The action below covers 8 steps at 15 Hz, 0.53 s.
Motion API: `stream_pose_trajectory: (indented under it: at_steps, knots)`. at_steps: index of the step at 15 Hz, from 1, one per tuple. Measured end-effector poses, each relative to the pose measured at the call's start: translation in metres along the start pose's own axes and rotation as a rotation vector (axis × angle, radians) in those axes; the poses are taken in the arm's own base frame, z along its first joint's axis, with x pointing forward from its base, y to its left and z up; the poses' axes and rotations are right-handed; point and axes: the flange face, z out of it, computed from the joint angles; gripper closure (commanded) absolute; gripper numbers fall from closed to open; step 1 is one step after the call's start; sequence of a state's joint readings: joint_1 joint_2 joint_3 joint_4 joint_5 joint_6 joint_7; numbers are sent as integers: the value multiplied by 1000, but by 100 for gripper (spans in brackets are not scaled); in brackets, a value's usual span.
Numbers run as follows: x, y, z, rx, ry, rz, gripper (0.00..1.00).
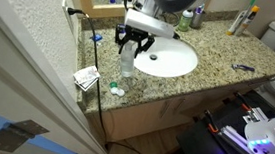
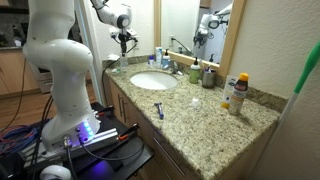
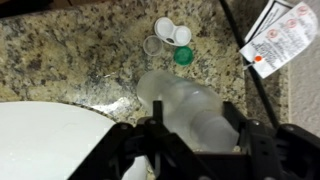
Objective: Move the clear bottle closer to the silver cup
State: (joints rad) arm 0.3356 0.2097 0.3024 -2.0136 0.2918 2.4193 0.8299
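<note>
The clear bottle (image 3: 180, 100) is see-through and colourless, and sits between my gripper's (image 3: 193, 118) two black fingers in the wrist view. In an exterior view the gripper (image 1: 130, 43) is shut on the bottle (image 1: 127, 60) and holds it upright at the sink's left rim. I cannot tell whether its base touches the counter. In an exterior view the gripper (image 2: 125, 42) is small at the far end of the counter. A small metallic cup (image 2: 208, 76), likely the silver cup, stands behind the sink by the green bottle (image 2: 209, 75).
White oval sink (image 1: 169, 60) in a granite counter (image 1: 230, 50). Paper packets (image 3: 280, 35), a lens case (image 3: 166, 29) and a green cap (image 3: 183, 56) lie beyond the bottle. A razor (image 1: 242, 67) lies right of the sink. A white bottle (image 2: 236, 93) stands near the wall. A black cable (image 1: 94, 53) runs along the counter's edge.
</note>
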Motion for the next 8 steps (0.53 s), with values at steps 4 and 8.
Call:
stream_pose_trajectory:
  at_steps: [4, 8]
  knots:
    - [-24, -17, -103, 81, -42, -42, 65]
    - [-47, -16, -177, 120, 35, -33, 40]
